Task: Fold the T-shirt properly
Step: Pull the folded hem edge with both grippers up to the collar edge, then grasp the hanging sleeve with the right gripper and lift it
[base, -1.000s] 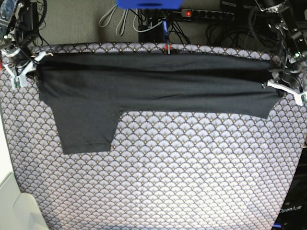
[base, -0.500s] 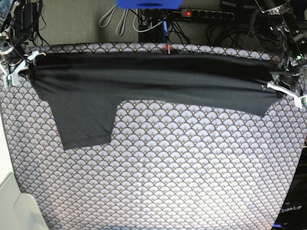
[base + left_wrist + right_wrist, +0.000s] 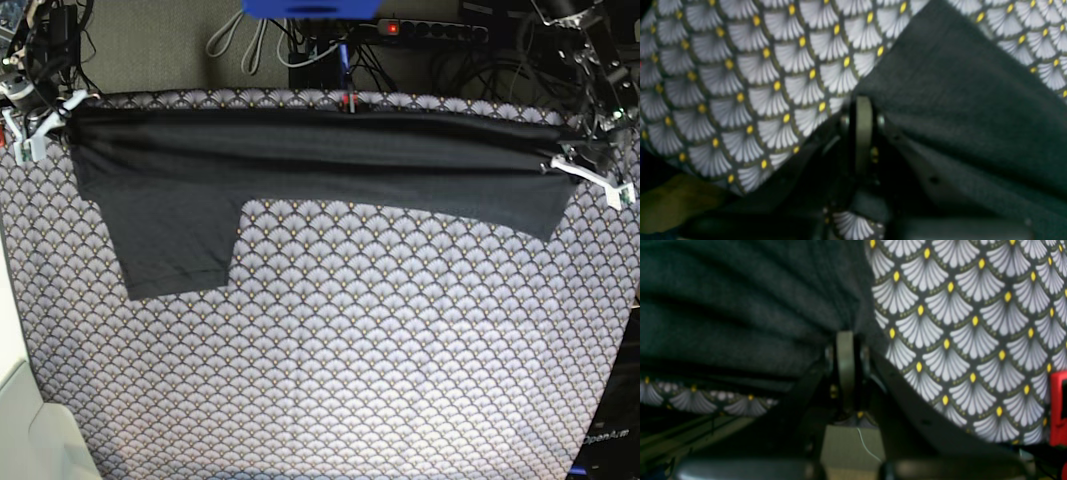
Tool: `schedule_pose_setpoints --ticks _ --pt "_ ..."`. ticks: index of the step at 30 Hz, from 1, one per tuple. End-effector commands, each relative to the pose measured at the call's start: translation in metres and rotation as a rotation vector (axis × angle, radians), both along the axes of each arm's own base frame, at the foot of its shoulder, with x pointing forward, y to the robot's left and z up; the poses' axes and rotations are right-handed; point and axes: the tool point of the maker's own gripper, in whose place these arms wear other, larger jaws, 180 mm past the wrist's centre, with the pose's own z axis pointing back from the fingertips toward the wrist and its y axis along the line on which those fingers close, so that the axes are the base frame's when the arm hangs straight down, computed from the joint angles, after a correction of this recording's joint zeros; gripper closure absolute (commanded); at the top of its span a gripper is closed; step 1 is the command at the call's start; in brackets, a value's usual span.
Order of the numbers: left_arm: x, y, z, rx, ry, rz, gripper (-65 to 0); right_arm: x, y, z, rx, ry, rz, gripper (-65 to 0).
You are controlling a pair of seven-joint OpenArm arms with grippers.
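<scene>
Stretching across the top of the base view, the T-shirt runs as a dark band from the upper left to the upper right of the frame, over the scallop-print cloth. One sleeve hangs down at the left, lying flat on the cloth. The right gripper sits at the upper left edge with its fingers pressed together, pinching that end of the shirt. The left gripper sits at the upper right edge, its fingers likewise closed on the other end. In the right wrist view the shirt bunches into folds at the fingertips in the middle of the frame, with cloth to the right. In the left wrist view the shirt fills the right side and the cloth the left.
</scene>
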Motion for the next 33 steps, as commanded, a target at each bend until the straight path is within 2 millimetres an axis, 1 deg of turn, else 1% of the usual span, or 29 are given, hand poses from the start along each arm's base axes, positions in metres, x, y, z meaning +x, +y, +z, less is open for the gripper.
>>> schedule_pose_setpoints --ticks 1,3,5,8,10,11,13,17,20,23,26,27,29,32,33 --pt "0.006 0.010 0.012 0.032 -0.037 0.006 -1.0 0.006 -0.008 0.011 -0.021 -0.032 0.000 -0.6" --pt "0.006 0.010 0.012 0.033 -0.035 0.005 -1.1 0.006 -0.008 0.011 -0.021 -0.032 0.000 -4.0" --pt "0.006 0.011 0.012 0.035 -0.034 0.005 -4.0 0.005 -0.008 0.010 -0.021 -0.031 0.000 -9.8" --pt "0.004 0.017 0.014 0.072 -0.014 -0.001 -16.8 0.005 -0.008 0.011 -0.023 -0.031 0.003 -21.0" --pt "0.003 0.018 0.013 0.087 -0.003 -0.003 -24.0 0.006 -0.008 0.012 -0.026 -0.034 0.005 -27.8" --pt "0.002 0.018 0.013 0.087 -0.002 -0.003 -25.8 0.006 -0.009 0.013 -0.028 -0.034 0.004 -30.6" --pt "0.002 0.019 0.013 0.086 -0.003 -0.001 -26.2 0.007 -0.012 0.015 -0.032 -0.040 -0.004 -33.3" --pt "-0.002 0.018 0.013 0.090 0.004 -0.005 -26.2 0.004 -0.023 0.020 -0.046 -0.051 -0.038 -33.7" --pt "-0.005 0.018 0.010 0.086 0.014 -0.003 -26.2 0.004 -0.027 0.021 -0.049 -0.057 -0.048 -33.7" --pt "-0.006 0.019 0.009 0.087 0.018 -0.003 -26.2 0.002 -0.038 0.027 -0.064 -0.071 -0.082 -33.7" --pt "-0.007 0.019 0.008 0.086 0.019 -0.003 -26.2 0.003 -0.039 0.028 -0.066 -0.073 -0.082 -33.7" --pt "-0.007 0.019 0.008 0.086 0.019 -0.003 -26.2 0.004 -0.039 0.029 -0.067 -0.077 -0.082 -33.7" --pt "-0.005 0.018 0.010 0.089 0.015 -0.006 -26.2 0.013 -0.040 0.034 -0.067 -0.103 -0.085 -33.7" --pt "-0.005 0.017 0.010 0.085 0.011 -0.005 -26.2 0.017 -0.053 0.045 -0.084 -0.134 -0.119 -33.7" --pt "-0.005 0.017 0.010 0.085 0.011 -0.005 -26.2 0.023 -0.056 0.050 -0.091 -0.153 -0.121 -33.8"
